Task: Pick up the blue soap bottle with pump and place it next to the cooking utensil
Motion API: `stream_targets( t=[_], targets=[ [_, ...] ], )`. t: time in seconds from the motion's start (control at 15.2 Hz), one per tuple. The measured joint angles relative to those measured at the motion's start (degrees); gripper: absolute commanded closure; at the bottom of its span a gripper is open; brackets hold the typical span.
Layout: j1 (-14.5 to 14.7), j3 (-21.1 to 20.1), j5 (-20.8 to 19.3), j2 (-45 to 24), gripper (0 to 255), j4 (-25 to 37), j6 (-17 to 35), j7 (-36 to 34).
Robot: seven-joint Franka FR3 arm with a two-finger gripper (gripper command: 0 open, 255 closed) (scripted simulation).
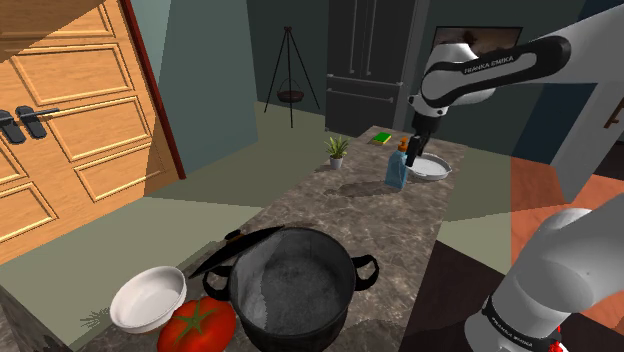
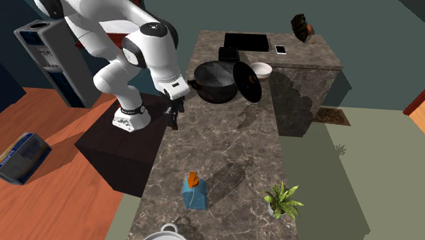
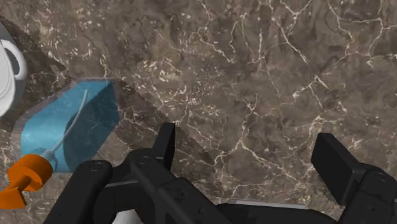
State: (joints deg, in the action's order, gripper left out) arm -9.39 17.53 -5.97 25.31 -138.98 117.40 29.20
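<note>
Marble countertop is lying long and mostly bare between the black pot at one end and the white dish at the other, which the second exterior view's lower edge is cutting off. The blue soap bottle is standing upright near that dish. My gripper is hovering, fingers spread, gripping nothing; the shoulder view is overlapping it with the bottle, the wrist view showing the bottle aside.

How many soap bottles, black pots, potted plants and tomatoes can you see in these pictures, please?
Soap bottle: 1
Black pot: 1
Potted plant: 1
Tomato: 1
Total: 4
</note>
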Motion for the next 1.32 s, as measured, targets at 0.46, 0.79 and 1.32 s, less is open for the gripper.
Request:
stream_targets(
  t=[0.46, 0.79, 1.32],
  targets=[
    [-0.19, 6.71, 3.76, -12.73, 0, 6.35, 8.85, 8.7],
    [-0.76, 10.8, 10.83, -23.66, 0, 13.2, 13.6, 17.38],
    [-3.86, 11.8, 21.01, -35.91, 0, 22.02, 16.31, 26.91]
  ],
)
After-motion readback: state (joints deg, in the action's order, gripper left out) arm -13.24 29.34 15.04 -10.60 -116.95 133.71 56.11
